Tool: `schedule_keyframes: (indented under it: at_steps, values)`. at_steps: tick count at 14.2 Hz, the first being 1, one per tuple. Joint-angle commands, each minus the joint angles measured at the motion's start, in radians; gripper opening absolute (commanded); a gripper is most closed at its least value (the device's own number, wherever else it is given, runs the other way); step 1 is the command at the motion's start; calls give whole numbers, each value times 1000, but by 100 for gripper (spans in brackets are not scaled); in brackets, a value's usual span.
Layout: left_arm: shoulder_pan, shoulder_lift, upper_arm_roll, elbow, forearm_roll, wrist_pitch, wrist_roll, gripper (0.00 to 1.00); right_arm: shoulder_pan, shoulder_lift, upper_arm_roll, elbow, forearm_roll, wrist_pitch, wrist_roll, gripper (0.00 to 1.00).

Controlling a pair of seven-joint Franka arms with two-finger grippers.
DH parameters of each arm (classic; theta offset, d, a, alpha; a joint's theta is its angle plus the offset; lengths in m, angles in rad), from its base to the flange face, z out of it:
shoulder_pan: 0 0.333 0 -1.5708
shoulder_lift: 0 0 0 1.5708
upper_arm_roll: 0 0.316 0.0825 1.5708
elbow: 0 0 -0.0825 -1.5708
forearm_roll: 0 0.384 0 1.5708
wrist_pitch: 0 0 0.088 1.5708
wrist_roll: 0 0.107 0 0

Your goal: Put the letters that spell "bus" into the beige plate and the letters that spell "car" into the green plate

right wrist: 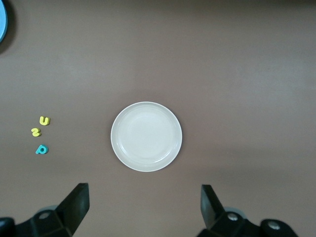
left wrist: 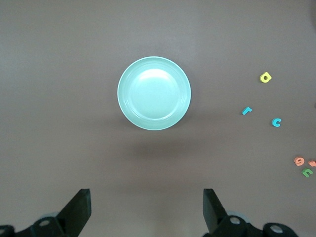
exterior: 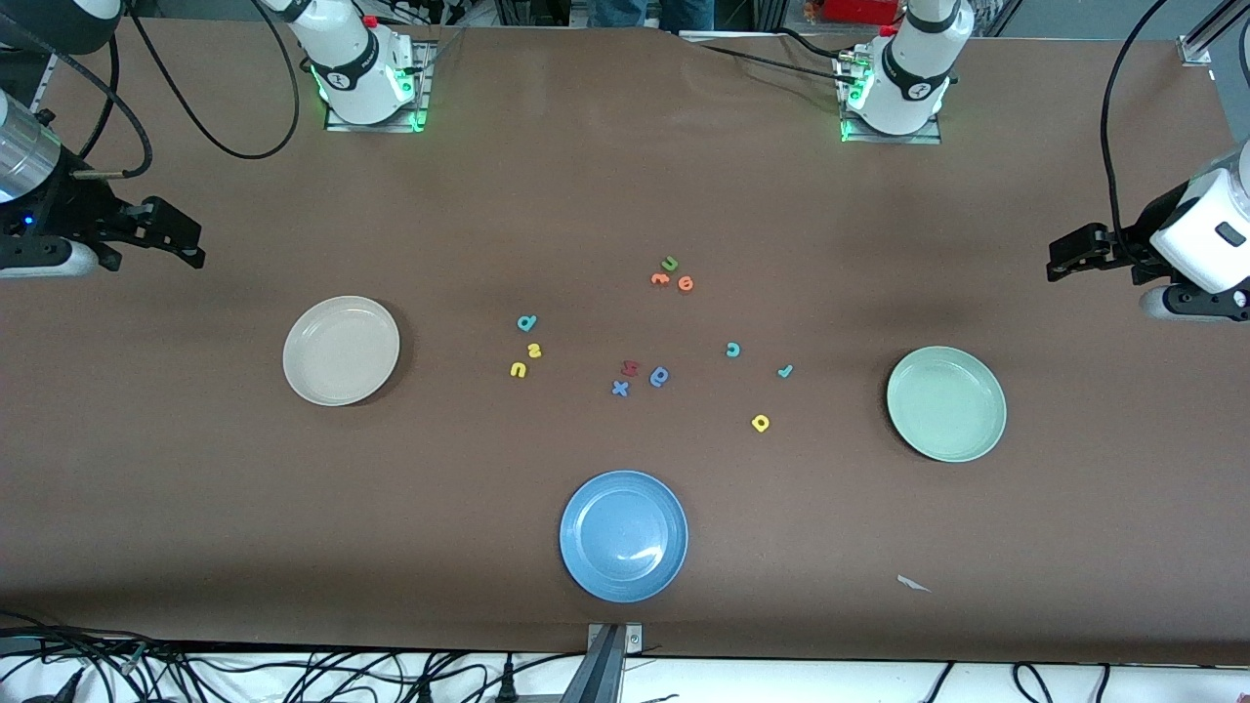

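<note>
The right end effector (exterior: 186,244) hangs over the bench (exterior: 625,176) at the right arm's end, fingers (right wrist: 76,205) spread wide and holding nothing. The beige plate (exterior: 341,351) sits bare beneath it. Toward the middle lie the teal "b" (exterior: 527,322), yellow "s" (exterior: 533,351) and yellow "u" (exterior: 518,369) in a close cluster. Next comes the blue plate (exterior: 623,536), nearest the front camera. Then the teal "c" (exterior: 732,349), yellow "a" (exterior: 760,423) and teal "r" (exterior: 784,371), loosely spaced. The green plate (exterior: 945,403) follows, also bare. The left end effector (exterior: 1064,256) hovers over the left arm's end, its fingers (left wrist: 79,210) likewise spread and holding nothing.
</note>
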Motion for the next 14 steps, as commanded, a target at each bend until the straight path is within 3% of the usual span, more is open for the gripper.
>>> schedule_keyframes:
  at_steps: [1, 14]
  values:
    - [1, -3, -6, 3, 34, 6, 16, 100, -2, -14, 0, -12, 14, -4, -6, 100]
    - [1, -3, -6, 3, 34, 6, 16, 100, -2, -14, -2, -12, 14, -4, 1, 100]
